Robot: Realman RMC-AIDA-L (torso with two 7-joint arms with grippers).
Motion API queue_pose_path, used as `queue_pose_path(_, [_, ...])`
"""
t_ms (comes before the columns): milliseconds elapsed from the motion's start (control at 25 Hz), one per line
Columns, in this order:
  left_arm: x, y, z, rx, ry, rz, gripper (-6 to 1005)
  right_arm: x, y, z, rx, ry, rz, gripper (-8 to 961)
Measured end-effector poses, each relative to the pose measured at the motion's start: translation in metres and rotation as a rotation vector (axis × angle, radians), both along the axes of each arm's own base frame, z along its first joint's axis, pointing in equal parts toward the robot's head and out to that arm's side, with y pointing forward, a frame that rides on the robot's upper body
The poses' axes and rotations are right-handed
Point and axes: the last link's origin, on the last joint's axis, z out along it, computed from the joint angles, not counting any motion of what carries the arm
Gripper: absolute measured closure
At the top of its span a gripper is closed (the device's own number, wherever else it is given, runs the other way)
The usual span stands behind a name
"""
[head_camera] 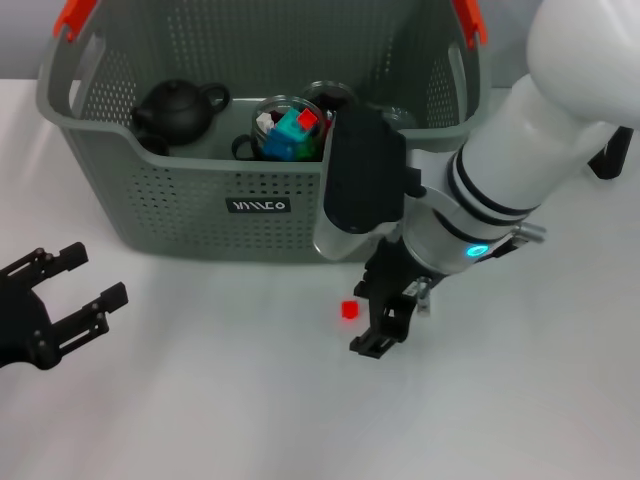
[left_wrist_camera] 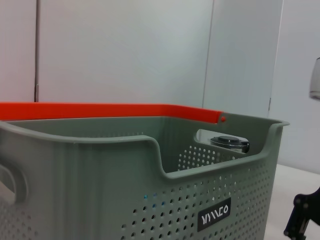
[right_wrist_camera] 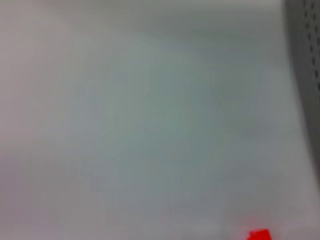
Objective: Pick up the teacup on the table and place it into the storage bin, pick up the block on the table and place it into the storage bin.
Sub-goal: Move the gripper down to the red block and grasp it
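The small red block (head_camera: 349,309) lies on the white table just in front of the storage bin (head_camera: 180,215); it also shows at the edge of the right wrist view as the block (right_wrist_camera: 259,234). My right gripper (head_camera: 383,318) hangs low over the table right beside the block, open, with nothing between its fingers. A glass teacup (head_camera: 285,131) with a dark handle, holding coloured pieces, stands inside the bin. My left gripper (head_camera: 68,297) hangs open and empty over the table's near left.
A black teapot (head_camera: 178,108) and a dark round lid (head_camera: 330,97) sit in the bin, whose orange handle tops (head_camera: 74,17) rise at both ends. The left wrist view shows the bin's wall and label (left_wrist_camera: 215,220).
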Motion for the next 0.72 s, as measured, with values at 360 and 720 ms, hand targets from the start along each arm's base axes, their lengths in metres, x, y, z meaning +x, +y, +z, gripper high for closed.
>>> queue_pose_path(360, [0.001,0.000,-0.001,-0.002,-0.003,-0.001,297,0.007,0.006,-0.016,0.046,0.023,0.011,252])
queue_pose_path(720, [0.000,0.000,-0.001,0.001,-0.002,0.001,297,0.009,0.007,-0.024,0.036,0.024,-0.001,251])
